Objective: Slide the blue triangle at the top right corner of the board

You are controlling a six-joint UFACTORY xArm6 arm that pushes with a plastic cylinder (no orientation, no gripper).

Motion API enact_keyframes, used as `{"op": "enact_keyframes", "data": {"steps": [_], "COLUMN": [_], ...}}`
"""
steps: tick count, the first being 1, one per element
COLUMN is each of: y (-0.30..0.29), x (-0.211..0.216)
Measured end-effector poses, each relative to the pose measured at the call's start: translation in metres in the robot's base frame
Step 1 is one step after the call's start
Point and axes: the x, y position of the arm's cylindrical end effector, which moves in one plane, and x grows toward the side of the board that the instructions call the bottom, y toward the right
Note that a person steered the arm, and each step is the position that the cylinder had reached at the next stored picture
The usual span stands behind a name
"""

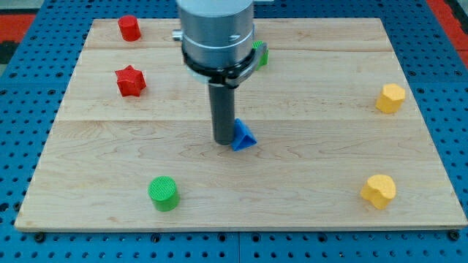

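The blue triangle [243, 136] lies near the middle of the wooden board [307, 139]. My tip [222, 141] stands right against its left side, touching it. The rod rises from the tip to the grey arm body, which fills the top centre of the view and hides the blue cube there.
A red cylinder [129, 28] and a red star [130, 80] sit at the top left. A green block [259, 52] peeks out beside the arm at the top. A green cylinder [163, 193] is at the bottom left. Two yellow blocks [390, 97] [379, 191] sit at the right.
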Motion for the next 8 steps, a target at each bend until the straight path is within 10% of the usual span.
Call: {"op": "enact_keyframes", "data": {"steps": [3,8], "y": [0.023,0.153], "x": [0.013,-0.084]}}
